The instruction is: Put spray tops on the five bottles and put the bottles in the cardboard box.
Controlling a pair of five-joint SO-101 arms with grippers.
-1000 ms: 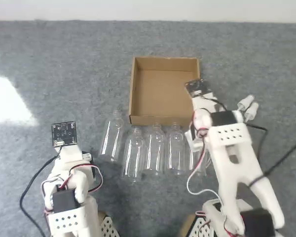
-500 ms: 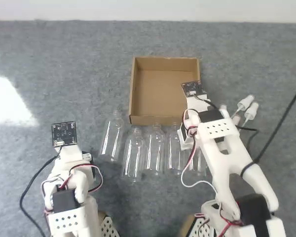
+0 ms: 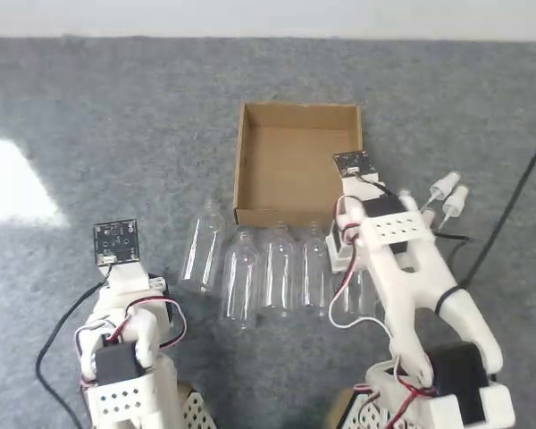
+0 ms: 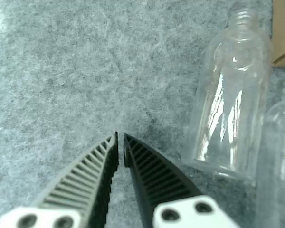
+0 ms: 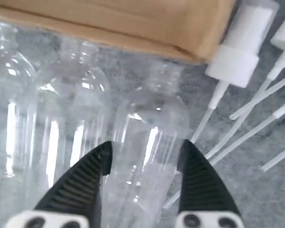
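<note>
While the left gripper [image 4: 121, 142] rests low at the lower left of the high view, its jaws drawn almost together with only a thin slit between them and nothing held, the leftmost bottle [image 4: 232, 95] lies on its side just ahead of it and off to one side, apart from the fingertips. Open grey carpet [image 3: 89, 116] runs across the left and upper parts of the high view, broken by a bright patch of light [image 3: 9, 183] at the left edge. At the centre the five bottles [image 3: 279, 268] lie side by side in a row, necks toward the cardboard box [image 3: 241, 161], which sits open just above them, its near wall close to the bottle mouths. Right of centre the right arm [image 3: 402, 259] stretches over the row's right end. The right gripper [image 5: 146, 147] is closing, one jaw on either side of the last bottle [image 5: 149, 123]; whether the jaws touch it cannot be told. At centre right, beside the box's right corner, the white spray tops [image 3: 447, 192] lie loose on the carpet, their thin tubes fanned toward the last bottle.
</note>
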